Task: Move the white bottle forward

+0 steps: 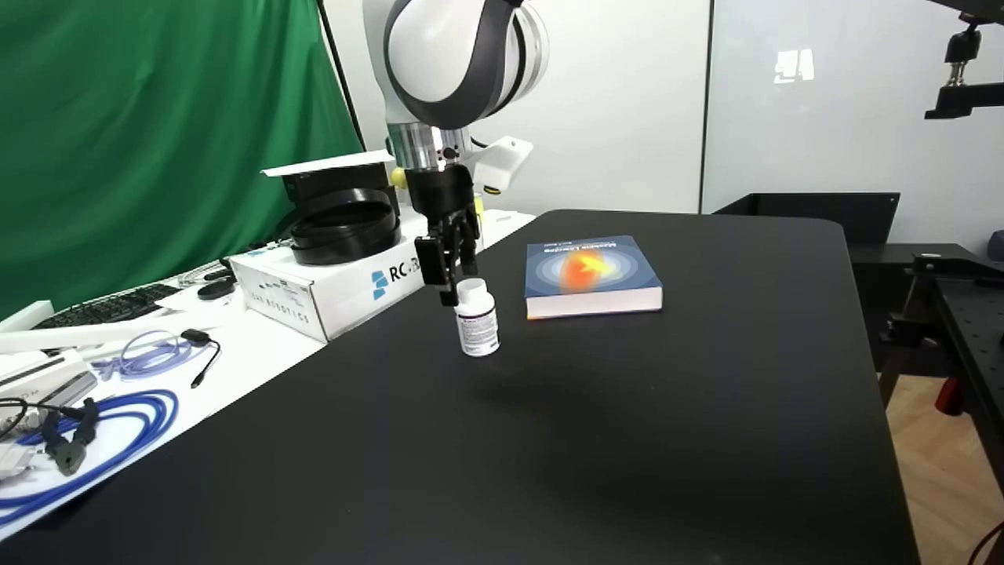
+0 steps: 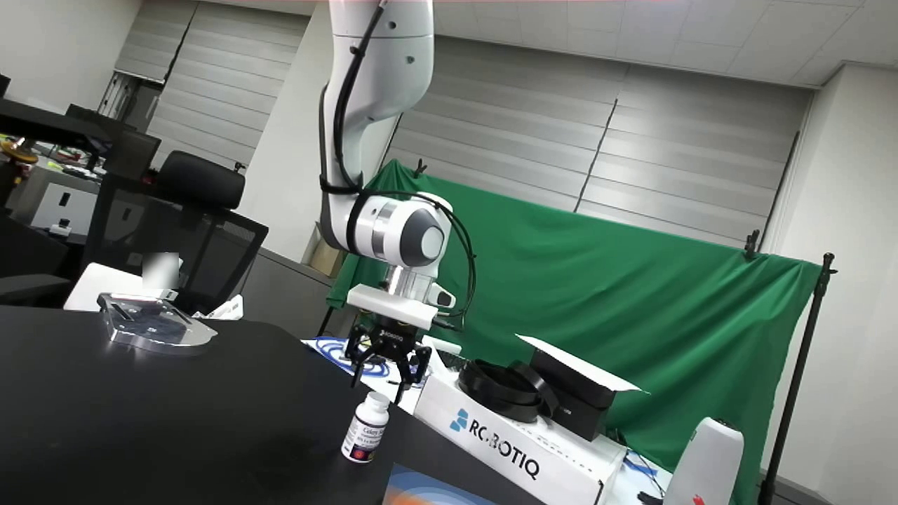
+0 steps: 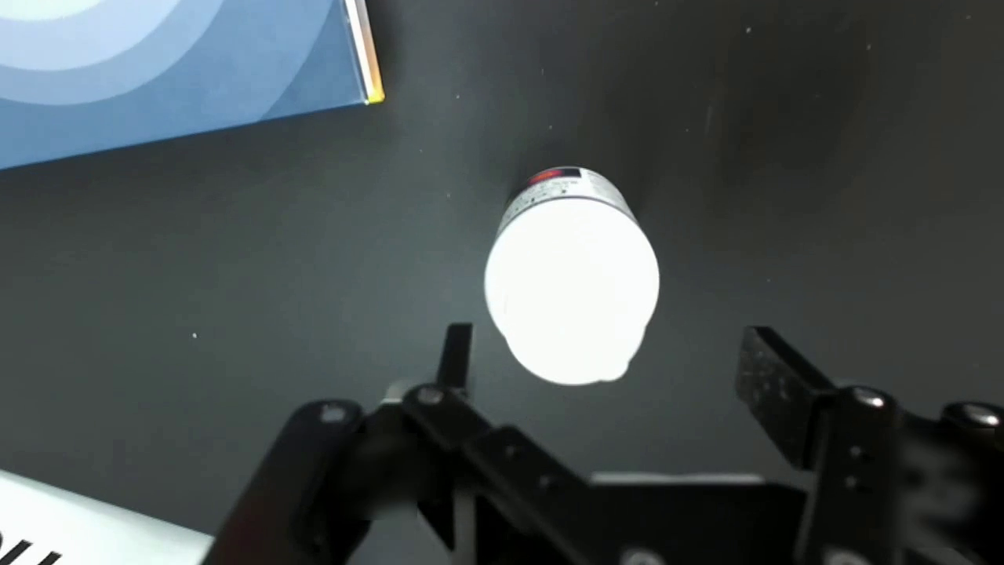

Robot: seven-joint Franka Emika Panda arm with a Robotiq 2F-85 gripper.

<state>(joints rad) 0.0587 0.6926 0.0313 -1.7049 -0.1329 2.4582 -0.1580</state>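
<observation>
The white bottle (image 1: pixel 478 323) stands upright on the black table, its label facing out below a white cap. It also shows in an exterior view (image 2: pixel 365 429) and, from above, in the wrist view (image 3: pixel 571 275), where its top is overexposed. My gripper (image 1: pixel 459 288) points down at the bottle's cap height or a little above, on the side towards the white box. In the wrist view the gripper (image 3: pixel 608 328) is open, with fingers wide apart and nothing between the pads. The bottle's cap lies ahead of the fingertips, apart from both, in line with the gap and closer to the left finger.
A thick blue book (image 1: pixel 592 275) lies beside the bottle; its corner shows in the wrist view (image 3: pixel 180 71). A white Robotiq box (image 2: pixel 505 449) with black rings on it stands along the table (image 1: pixel 627 439) edge. A transparent plate-like fixture (image 2: pixel 158 326) sits on the table's far part.
</observation>
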